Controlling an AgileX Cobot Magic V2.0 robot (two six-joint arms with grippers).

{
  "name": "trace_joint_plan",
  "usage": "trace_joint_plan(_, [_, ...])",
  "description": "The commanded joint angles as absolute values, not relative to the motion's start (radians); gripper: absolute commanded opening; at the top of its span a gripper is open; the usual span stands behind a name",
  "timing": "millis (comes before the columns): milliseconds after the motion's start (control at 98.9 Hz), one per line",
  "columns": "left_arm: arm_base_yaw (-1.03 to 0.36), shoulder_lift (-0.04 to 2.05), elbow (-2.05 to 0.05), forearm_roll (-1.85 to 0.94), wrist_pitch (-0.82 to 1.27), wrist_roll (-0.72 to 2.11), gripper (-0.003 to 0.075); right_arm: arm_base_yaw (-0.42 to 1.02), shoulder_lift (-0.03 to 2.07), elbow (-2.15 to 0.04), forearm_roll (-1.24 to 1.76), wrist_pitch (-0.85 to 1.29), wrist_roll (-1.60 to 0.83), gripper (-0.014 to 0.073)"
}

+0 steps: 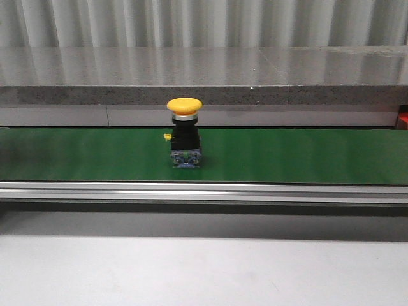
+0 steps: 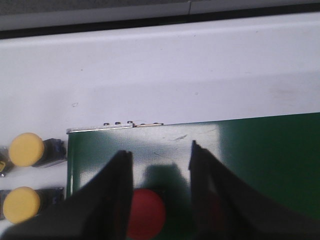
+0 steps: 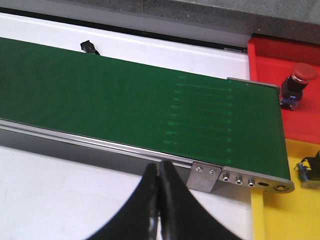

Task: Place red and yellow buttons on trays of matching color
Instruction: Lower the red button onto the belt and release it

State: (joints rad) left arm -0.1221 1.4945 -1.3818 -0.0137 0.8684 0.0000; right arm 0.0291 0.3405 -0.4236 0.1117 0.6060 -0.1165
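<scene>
One red button (image 2: 145, 214) sits on the belt (image 2: 260, 150) between the left tool's (image 2: 160, 165) wide fingers; the right tool (image 3: 159, 175) is pinched shut, empty.

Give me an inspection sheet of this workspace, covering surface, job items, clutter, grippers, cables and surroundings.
Surface: green conveyor belt on a white table.
Job's things: yellow button upright on the belt; red button between the left fingers; two yellow buttons off the belt end; red button on the red tray; yellow tray beside it.
Clutter: small black part on the table behind the belt.
Grippers: left gripper open; right gripper shut, empty.
Cables: nothing seen.
Surroundings: grey ledge, corrugated wall behind.
</scene>
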Motion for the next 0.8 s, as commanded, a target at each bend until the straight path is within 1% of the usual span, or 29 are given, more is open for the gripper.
trace_joint_plan(0, [-0.153, 1.388, -1.357, -0.024, 0.781, -0.013, 0.0043, 0.031, 0.346, -0.449, 0.115, 0.530, -0.120, -0.0067])
trace_joint_plan(20, [-0.159, 1.371, -1.343, -0.024, 0.777, -0.013, 0.0010, 0.031, 0.346, -0.449, 0.115, 0.530, -0.120, -0.0067])
trace_joint_plan(40, [-0.166, 1.360, -1.333, -0.024, 0.772, -0.013, -0.0004, 0.031, 0.346, -0.449, 0.115, 0.530, -0.120, -0.0067])
trace_joint_plan(182, [-0.203, 1.240, -1.217, -0.028, 0.713, -0.013, -0.0005, 0.031, 0.346, -0.449, 0.115, 0.530, -0.120, -0.0067])
trace_joint_plan(323, [-0.230, 1.107, -1.055, -0.040, 0.625, -0.013, -0.0006, 0.031, 0.346, -0.449, 0.115, 0.530, -0.120, -0.0067])
trace_joint_plan(637, [-0.235, 0.756, -0.741, -0.051, 0.484, -0.013, -0.0006, 0.031, 0.346, -0.449, 0.115, 0.542, -0.120, -0.0067])
trace_joint_plan(788, [-0.235, 0.612, -0.654, -0.051, 0.472, -0.013, -0.0006, 0.031, 0.346, -0.451, 0.115, 0.560, -0.120, -0.0067])
